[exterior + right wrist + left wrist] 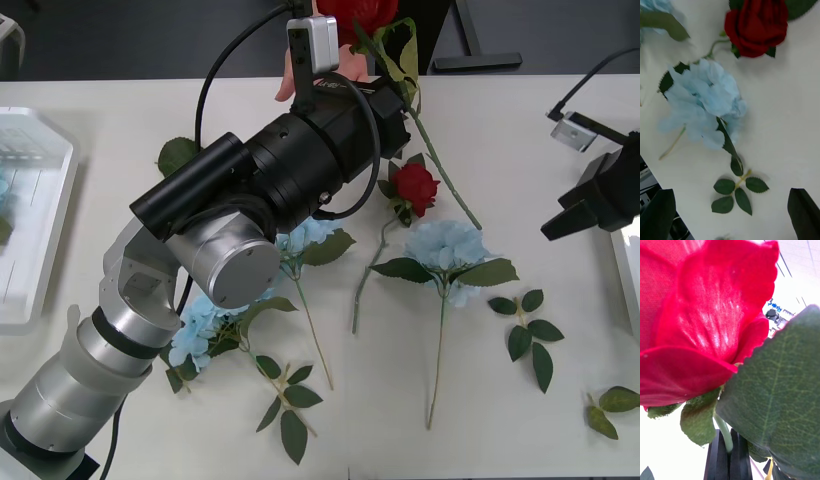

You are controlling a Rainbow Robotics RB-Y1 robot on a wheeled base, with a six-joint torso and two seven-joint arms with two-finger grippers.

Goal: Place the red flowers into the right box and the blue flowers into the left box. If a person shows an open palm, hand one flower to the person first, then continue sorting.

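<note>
The left claw [729,457] is gripping the green stem of 1 red rose [365,12], its black fingers pressed together on the stem just below the bloom. In the front view the left arm is reaching out over the table [90,120] toward the far edge, carrying the rose head up beside a person's hand [300,72] that is showing just behind the wrist camera. The stem is trailing back and to the right from the claw, down toward the table. So the rose is lying beyond the claw, on the hand's side, and the left arm looks much the nearer for a handover. The right claw [730,215] is standing wide apart, hovering to the right of a blue flower [703,107] and a second red rose [756,26].
</note>
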